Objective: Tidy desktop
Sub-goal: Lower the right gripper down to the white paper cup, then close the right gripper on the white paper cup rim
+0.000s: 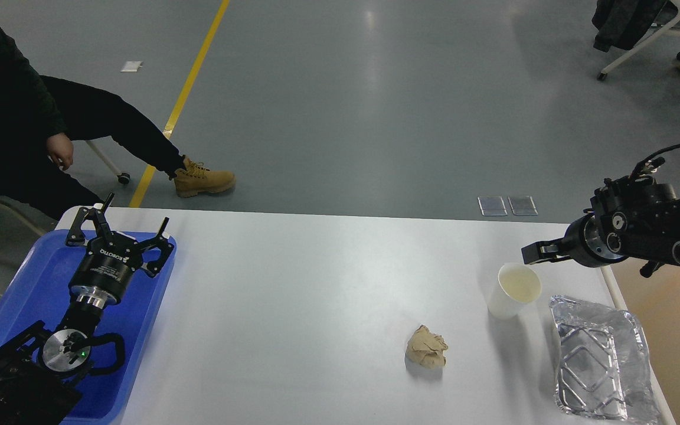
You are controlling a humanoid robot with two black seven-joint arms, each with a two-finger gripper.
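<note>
The white desktop holds a white paper cup, a crumpled brown paper ball and a crinkled foil tray, all on its right half. My left gripper is open and empty over the far end of the blue tray at the left. My right gripper points left, just above and behind the cup's rim. It is seen side-on and dark, so its fingers cannot be told apart. It holds nothing that I can see.
A beige rimmed bin stands against the table's right edge. A seated person in black with a tan boot is beyond the table's far left corner. A chair is at the far right.
</note>
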